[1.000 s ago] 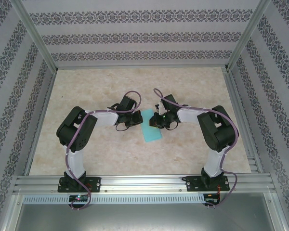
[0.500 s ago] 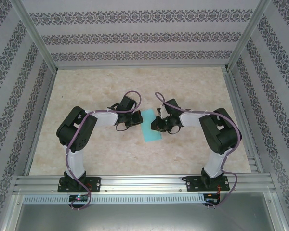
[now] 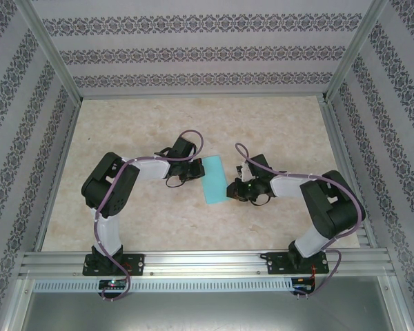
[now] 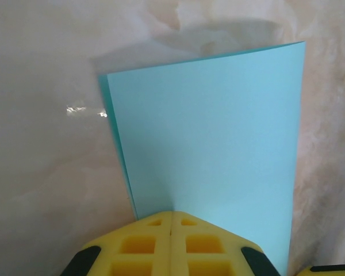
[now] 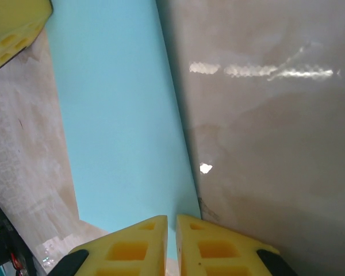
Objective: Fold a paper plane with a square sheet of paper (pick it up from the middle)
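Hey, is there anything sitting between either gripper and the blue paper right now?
Nothing visible. The left gripper is shut, its tips at the edge of the folded square sheet of paper. The right gripper meets the opposite edge, fingers nearly together.

Bench (image 3: 193,124) far half bare: you have open passage there, up to patterned back wall (image 3: 200,52). Centre crowded: folded square sheet of paper (image 3: 214,179) lies between left claw (image 3: 195,170) and right claw (image 3: 229,191), both at its edges. Side walls (image 3: 27,117) and corner posts (image 3: 48,48) hem you in. Near edge blocked by aluminium rail (image 3: 207,265) and arm bases.
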Controlling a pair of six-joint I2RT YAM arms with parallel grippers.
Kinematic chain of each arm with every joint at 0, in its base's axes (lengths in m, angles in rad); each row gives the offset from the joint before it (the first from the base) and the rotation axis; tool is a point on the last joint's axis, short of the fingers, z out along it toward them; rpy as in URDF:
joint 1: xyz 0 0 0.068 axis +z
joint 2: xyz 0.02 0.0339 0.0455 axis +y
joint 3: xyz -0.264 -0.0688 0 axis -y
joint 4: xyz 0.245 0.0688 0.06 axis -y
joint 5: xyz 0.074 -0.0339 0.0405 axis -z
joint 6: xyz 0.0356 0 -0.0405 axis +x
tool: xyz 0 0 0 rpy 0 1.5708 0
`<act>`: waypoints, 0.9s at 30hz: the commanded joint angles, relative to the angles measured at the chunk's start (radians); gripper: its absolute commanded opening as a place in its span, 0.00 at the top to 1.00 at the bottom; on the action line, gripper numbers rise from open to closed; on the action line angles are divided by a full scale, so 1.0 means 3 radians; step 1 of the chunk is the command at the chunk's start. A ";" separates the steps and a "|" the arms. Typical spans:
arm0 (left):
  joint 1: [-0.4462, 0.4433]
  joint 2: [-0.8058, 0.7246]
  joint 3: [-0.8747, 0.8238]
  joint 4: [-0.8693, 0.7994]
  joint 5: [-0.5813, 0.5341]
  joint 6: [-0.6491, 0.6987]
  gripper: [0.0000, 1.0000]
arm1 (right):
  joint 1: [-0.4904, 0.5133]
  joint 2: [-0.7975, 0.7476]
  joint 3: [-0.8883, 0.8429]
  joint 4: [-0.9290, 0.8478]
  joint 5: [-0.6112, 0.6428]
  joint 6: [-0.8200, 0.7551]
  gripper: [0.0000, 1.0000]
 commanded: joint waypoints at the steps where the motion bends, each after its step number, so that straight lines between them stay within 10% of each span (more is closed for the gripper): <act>1: -0.0011 0.0327 -0.0154 -0.0770 -0.0438 0.0136 0.96 | -0.0016 0.0023 -0.0170 -0.0414 0.0128 0.0029 0.86; 27: 0.0053 -0.0612 0.0254 -0.0953 -0.0664 0.0235 0.81 | 0.1065 0.0051 -0.0003 0.0908 0.0855 0.1712 0.84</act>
